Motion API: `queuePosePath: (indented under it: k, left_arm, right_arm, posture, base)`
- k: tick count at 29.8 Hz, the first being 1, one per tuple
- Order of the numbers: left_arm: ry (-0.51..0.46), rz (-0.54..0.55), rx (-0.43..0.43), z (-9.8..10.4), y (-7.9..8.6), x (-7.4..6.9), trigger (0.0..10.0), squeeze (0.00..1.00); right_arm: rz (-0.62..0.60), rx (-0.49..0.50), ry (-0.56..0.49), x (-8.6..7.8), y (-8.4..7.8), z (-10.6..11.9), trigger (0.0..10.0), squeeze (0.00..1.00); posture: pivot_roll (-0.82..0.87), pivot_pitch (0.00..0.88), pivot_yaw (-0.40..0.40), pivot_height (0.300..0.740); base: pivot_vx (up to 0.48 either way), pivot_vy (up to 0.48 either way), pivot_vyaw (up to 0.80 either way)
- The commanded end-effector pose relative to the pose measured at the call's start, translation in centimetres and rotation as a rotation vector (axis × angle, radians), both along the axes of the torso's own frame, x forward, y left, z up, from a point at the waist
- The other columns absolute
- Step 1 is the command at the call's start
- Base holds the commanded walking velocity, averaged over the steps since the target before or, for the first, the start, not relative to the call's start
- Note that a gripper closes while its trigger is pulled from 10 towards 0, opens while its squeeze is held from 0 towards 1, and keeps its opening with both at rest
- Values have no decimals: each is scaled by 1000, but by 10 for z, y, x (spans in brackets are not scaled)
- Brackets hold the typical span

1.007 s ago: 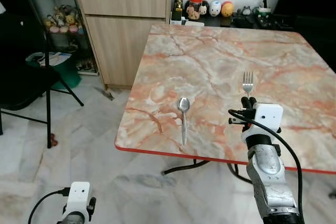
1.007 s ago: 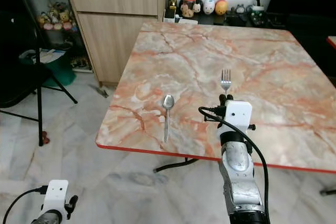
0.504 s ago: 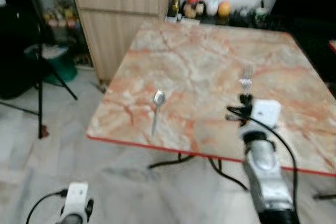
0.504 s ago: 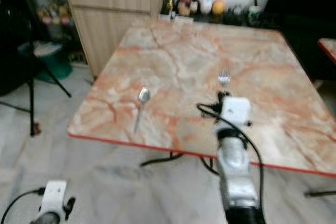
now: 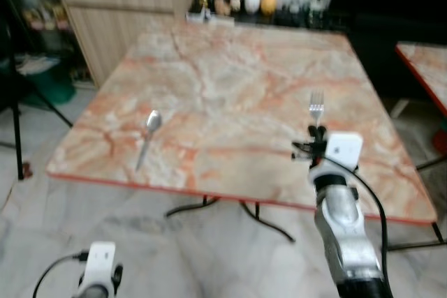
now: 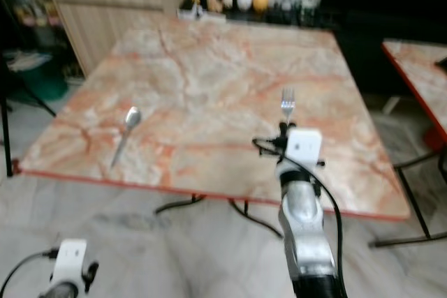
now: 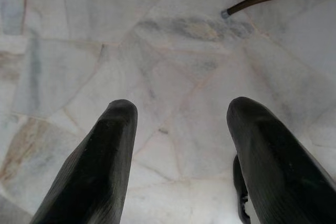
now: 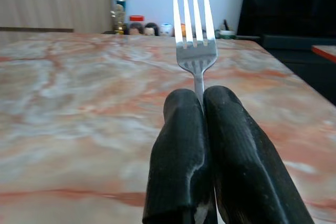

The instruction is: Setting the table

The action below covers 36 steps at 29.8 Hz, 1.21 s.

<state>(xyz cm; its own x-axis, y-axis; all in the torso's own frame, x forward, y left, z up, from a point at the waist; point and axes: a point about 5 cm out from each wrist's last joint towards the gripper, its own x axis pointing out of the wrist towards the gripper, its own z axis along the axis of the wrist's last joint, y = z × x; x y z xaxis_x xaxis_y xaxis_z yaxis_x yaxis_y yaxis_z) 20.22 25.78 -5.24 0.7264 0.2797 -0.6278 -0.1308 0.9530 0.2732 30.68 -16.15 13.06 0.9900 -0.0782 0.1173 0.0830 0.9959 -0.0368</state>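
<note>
A: From the head views, where is the cutlery?

B: The silver metal spoon (image 5: 149, 134) lies near the front-left edge of the pink marble-topped table (image 5: 237, 75). The right gripper (image 5: 316, 132) holds the silver four-tined fork (image 5: 316, 108) over the front-right part.

A: The left wrist view?

B: The left gripper (image 7: 178, 124) hangs spread over the floor.

A: And the right wrist view?

B: Its black fingers (image 8: 184, 145) pinch the fork's thin neck. I'd judge it could twist or slip on landing.
</note>
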Motion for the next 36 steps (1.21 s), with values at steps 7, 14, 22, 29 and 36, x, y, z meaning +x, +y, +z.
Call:
queuePosePath:
  k: [7,14,22,29,36]
  left_arm:
    - [17,-14,-17,-6,-10,-4,10000,0]
    - [13,-21,-19,-5,-11,-1,10000,0]
    - [11,-21,-14,-4,-10,-1,10000,0]
    - [13,-22,-13,-4,-9,-2,10000,0]
    - [12,-29,-14,-4,-11,-1,10000,0]
  right_arm:
    - [-38,-11,-18,0,-12,6,10000,0]
    - [-46,-17,-23,0,-14,7,10000,0]
    - [-51,-18,-36,1,-15,10,10000,0]
    - [-87,-26,-144,0,-23,34,10000,0]
    - [-84,-30,-151,0,-24,36,10000,0]
  posture:
    - [23,73,-19,740]
    - [19,72,-16,740]
    - [25,67,-15,740]
    - [26,62,-15,740]
    - [21,57,-12,740]
  base:
    - [0,-378,0]
    - [0,-327,0]
    - [0,-394,0]
    - [0,-375,0]
    - [0,-358,0]
